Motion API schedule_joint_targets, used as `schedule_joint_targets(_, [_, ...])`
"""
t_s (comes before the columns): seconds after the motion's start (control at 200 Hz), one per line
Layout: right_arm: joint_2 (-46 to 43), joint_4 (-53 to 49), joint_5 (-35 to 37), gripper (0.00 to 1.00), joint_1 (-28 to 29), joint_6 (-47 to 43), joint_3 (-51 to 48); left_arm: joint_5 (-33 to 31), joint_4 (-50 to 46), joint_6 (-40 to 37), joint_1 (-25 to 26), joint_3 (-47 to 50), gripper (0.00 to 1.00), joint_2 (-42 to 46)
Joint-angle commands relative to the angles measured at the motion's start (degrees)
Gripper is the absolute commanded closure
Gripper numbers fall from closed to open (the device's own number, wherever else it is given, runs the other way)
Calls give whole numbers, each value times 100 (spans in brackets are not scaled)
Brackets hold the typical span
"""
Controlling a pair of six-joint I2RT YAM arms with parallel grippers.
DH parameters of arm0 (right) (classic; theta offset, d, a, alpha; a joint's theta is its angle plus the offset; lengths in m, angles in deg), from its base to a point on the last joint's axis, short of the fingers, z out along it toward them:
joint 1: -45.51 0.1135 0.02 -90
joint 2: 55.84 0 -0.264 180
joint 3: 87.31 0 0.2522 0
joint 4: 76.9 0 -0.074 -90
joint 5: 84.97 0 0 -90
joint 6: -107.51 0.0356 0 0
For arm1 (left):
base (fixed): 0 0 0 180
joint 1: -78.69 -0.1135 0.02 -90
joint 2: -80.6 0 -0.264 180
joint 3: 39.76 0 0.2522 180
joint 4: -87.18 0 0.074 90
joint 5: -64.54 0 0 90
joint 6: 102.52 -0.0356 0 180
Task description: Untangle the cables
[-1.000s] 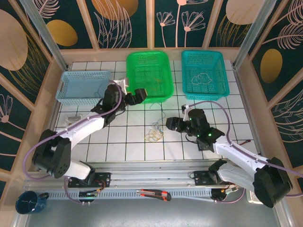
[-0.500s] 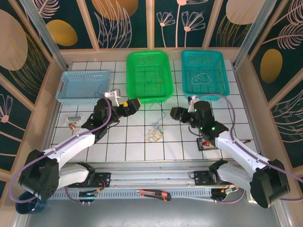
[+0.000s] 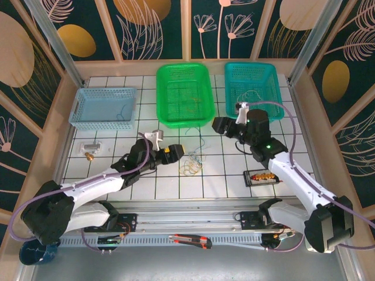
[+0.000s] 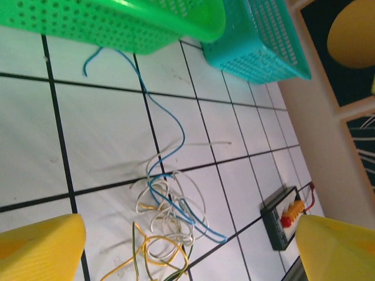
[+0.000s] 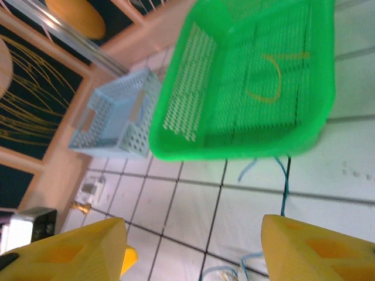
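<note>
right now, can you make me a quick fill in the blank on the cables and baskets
The basket nearest the tangled cables is coloured ___.
The strand running from the tangle toward that basket is ___.
The left pincer beside the tangle has its jaws ___.
Missing words: green; blue; open.

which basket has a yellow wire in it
The middle, bright green plastic mesh basket: a curved yellow wire lies inside. The light blue basket holds a blue strand, the teal basket a whitish strand.
</note>
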Motion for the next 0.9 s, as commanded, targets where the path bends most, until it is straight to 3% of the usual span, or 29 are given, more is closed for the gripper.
schedule_joint_targets(0.0, [226, 337, -159, 40, 183, 239, -441, -164, 293, 174, 161, 122, 12, -166])
schedule_joint_targets(0.18, [840, 995, 1, 45, 570, 469, -863, -184, 584, 345, 392, 303, 16, -441])
schedule_joint_targets(0.46, [1748, 1266, 211, 54, 1377, 441, -642, -264, 837, 503, 478, 560, 17, -577])
schedule_joint_targets(0.896, [1644, 981, 710, 62, 1842, 335, -990, -541, 705, 585, 476, 815, 18, -202])
